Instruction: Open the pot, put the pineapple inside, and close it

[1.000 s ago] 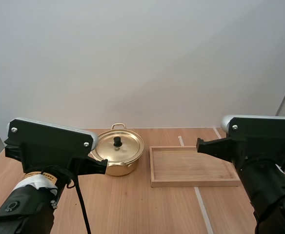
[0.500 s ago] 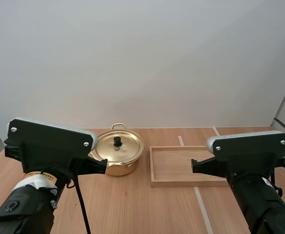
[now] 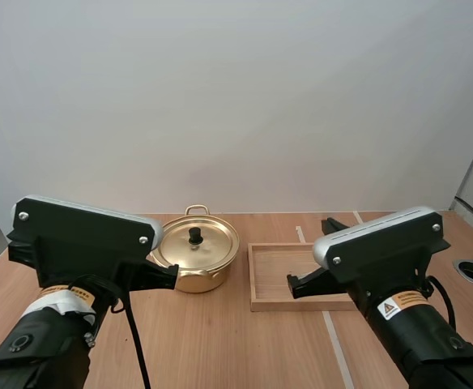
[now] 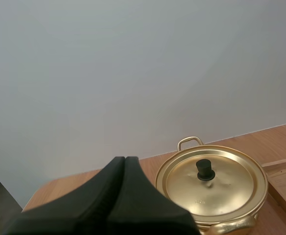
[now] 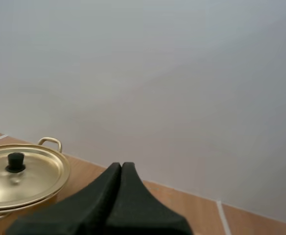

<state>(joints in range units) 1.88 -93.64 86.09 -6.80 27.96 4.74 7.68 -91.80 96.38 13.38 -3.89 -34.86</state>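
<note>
Sitting lidded on table (image 3: 220, 340), pot (image 3: 192, 279) just beside tray (image 3: 269, 267), at its 9 o'clock. Left gripper (image 4: 125, 159) pressed together on nothing, at pot's 7 o'clock; right gripper (image 5: 121, 165) likewise closed and empty, toward tray's 5 o'clock.

Rear overhead view; both wrist views toward pot (image 3: 198, 255)

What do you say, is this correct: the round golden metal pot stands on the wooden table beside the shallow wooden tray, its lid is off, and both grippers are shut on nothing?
Not quite: the lid with its black knob sits on the round golden metal pot, as the left wrist view shows. The rest holds: the pot stands on the wooden table beside the shallow wooden tray, and the left gripper and right gripper are shut on nothing.
</note>
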